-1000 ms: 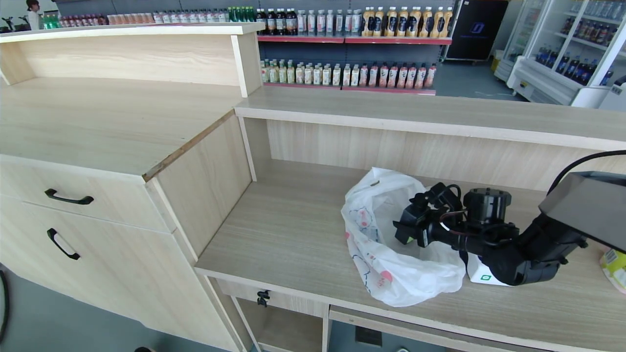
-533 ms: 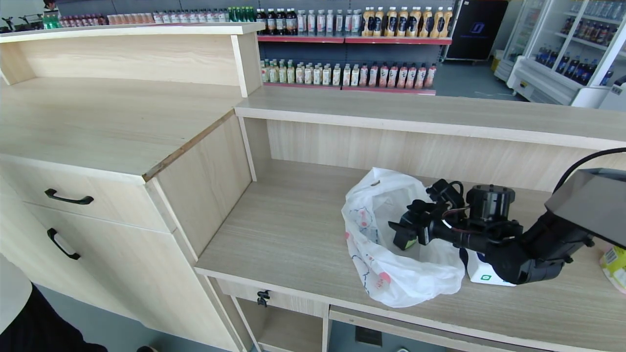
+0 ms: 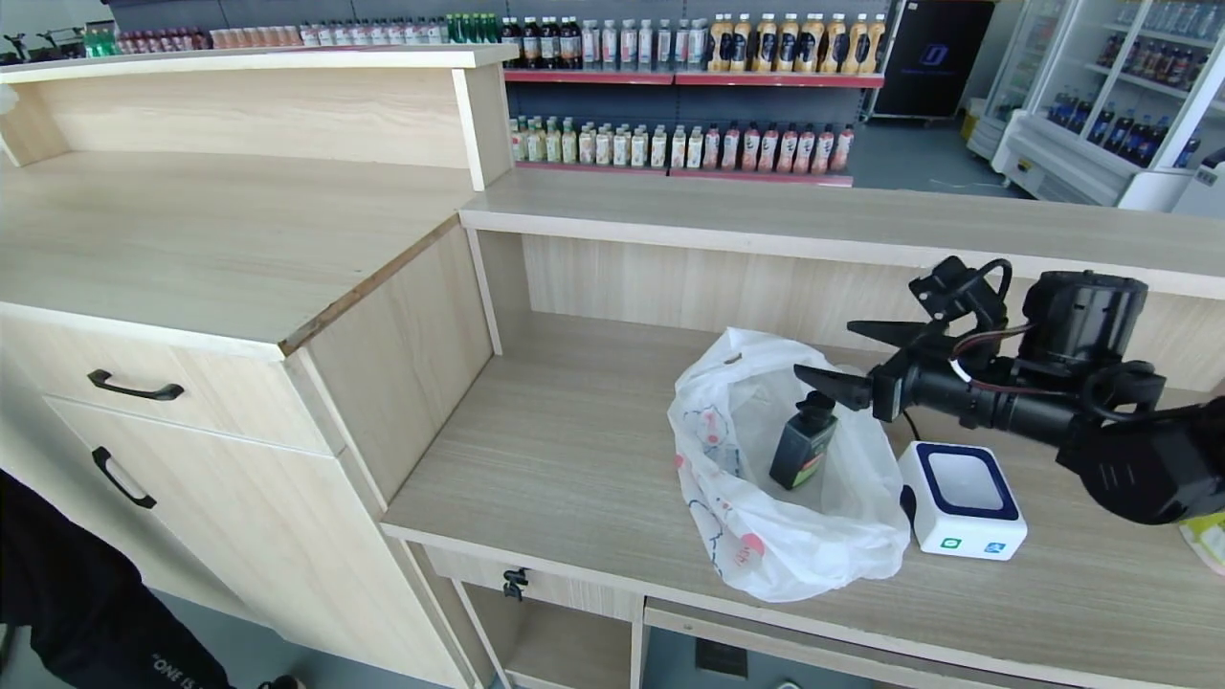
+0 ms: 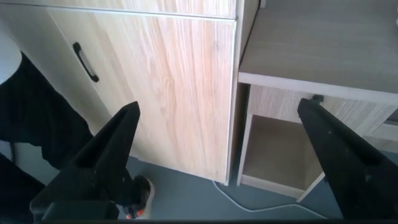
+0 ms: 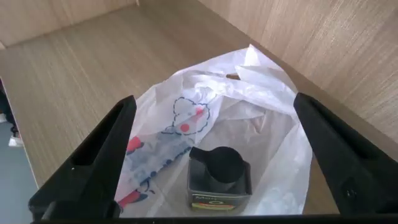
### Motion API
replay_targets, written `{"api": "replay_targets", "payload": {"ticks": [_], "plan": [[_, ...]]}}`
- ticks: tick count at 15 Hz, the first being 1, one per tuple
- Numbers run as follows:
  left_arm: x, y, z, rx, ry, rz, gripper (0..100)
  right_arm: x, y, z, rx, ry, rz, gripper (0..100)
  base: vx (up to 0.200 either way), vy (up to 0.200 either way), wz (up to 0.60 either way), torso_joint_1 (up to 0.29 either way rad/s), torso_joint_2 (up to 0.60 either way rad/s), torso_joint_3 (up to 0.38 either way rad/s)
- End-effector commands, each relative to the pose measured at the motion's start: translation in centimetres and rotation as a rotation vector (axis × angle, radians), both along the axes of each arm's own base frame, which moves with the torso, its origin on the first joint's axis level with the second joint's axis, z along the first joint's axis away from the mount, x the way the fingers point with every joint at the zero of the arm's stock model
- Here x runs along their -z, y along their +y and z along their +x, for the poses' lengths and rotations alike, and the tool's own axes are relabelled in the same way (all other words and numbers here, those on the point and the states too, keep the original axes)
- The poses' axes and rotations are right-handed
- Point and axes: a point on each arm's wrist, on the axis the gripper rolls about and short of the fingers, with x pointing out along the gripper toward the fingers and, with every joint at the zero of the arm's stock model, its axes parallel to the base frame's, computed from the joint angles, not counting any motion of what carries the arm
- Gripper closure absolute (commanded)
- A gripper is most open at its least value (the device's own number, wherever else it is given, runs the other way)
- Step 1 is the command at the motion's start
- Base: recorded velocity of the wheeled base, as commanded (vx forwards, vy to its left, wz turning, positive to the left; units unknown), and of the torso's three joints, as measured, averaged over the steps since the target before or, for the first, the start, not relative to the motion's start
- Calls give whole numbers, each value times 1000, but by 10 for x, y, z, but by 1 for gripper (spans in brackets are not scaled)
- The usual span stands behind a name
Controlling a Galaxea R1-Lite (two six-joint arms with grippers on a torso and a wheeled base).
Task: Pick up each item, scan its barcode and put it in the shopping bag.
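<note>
A white shopping bag [image 3: 766, 536] with pink and blue prints lies open on the lower counter. Inside it stands a dark bottle [image 3: 802, 445] with a black cap, upright; the right wrist view shows this bottle [image 5: 217, 177] from above, within the bag [image 5: 186, 118]. My right gripper [image 3: 852, 359] hangs open just above the bag's mouth, with nothing between its fingers. A white scanner [image 3: 962, 498] with a dark blue rim sits right of the bag. My left gripper [image 4: 217, 162] is open, held low beside the cabinet front.
The raised counter ledge [image 3: 813, 225] runs behind the bag. A tall cabinet [image 3: 220, 287] with two drawer handles stands to the left. A yellow-green package [image 3: 1208, 536] peeks in at the counter's right edge. A person in dark clothing [image 3: 67, 593] stands at the lower left.
My right gripper has let go of the dark bottle, which now stands in the bag, and has risen up and to the right, uncovering the scanner. The person has moved in at the lower left.
</note>
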Motion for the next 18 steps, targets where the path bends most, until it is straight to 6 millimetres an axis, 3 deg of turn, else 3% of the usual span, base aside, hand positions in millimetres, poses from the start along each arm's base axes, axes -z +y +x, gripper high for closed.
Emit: {"api": "replay_targets", "payload": {"ticks": [1,6,8,11,14,17,18], "plan": [[0,0,0,-1,0,1,0,-62,-13,-67,14,-169,16,0,0,0,0,0,0,0],[0,0,0,0,0,0,0,-107,-37,-93,122,-348,-23,0,0,0,-480,-3,2,3],[0,0,0,0,0,1,0,-136,-48,-97,321,-268,5,0,0,0,-600,7,7,7],[0,0,0,0,0,0,0,-174,-74,-87,688,22,34,0,0,0,-600,1,1,4],[0,0,0,-1,0,0,0,-159,-100,-67,773,181,58,0,0,0,-200,-1,1,2],[0,0,0,-1,0,0,0,-119,-151,-8,888,241,46,0,0,0,0,0,0,0],[0,0,0,-1,0,0,0,-111,-162,0,907,249,20,0,0,0,0,0,0,0]]}}
